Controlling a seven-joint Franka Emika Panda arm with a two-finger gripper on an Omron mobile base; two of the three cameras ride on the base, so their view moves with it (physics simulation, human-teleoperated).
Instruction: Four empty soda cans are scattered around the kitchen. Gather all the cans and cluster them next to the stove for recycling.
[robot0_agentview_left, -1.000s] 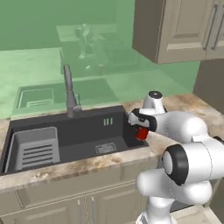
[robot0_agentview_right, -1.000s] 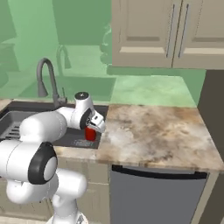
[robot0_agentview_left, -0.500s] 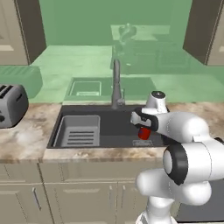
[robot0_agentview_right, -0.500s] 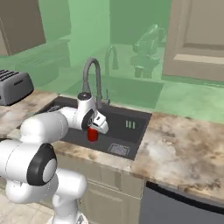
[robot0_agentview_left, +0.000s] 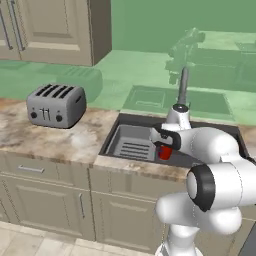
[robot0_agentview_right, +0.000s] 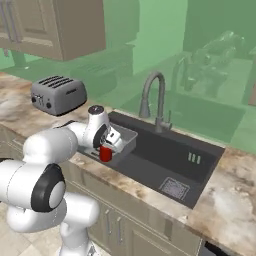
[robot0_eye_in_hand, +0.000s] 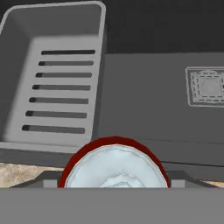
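Note:
A red soda can (robot0_agentview_left: 165, 152) with a silver top hangs under my gripper (robot0_agentview_left: 164, 146), which is shut on it. The right base view has the same soda can (robot0_agentview_right: 105, 154) in the gripper (robot0_agentview_right: 107, 146) above the front left part of the sink. Looking along the hand, the can's silver top and red rim (robot0_eye_in_hand: 114, 162) sit at the bottom, over the sink's front rim. The stove is out of view.
A dark sink (robot0_agentview_left: 116, 131) holds a grey slotted rack (robot0_eye_in_hand: 57, 87) on its left side and a square drain (robot0_eye_in_hand: 209, 86). The faucet (robot0_agentview_right: 152, 97) rises behind it. On the marble counter to the left stands a silver toaster (robot0_agentview_left: 55, 105).
Both base views have swept sideways, so the camera has moved: the toaster and the left stretch of counter have come into sight. The can stays in the gripper.

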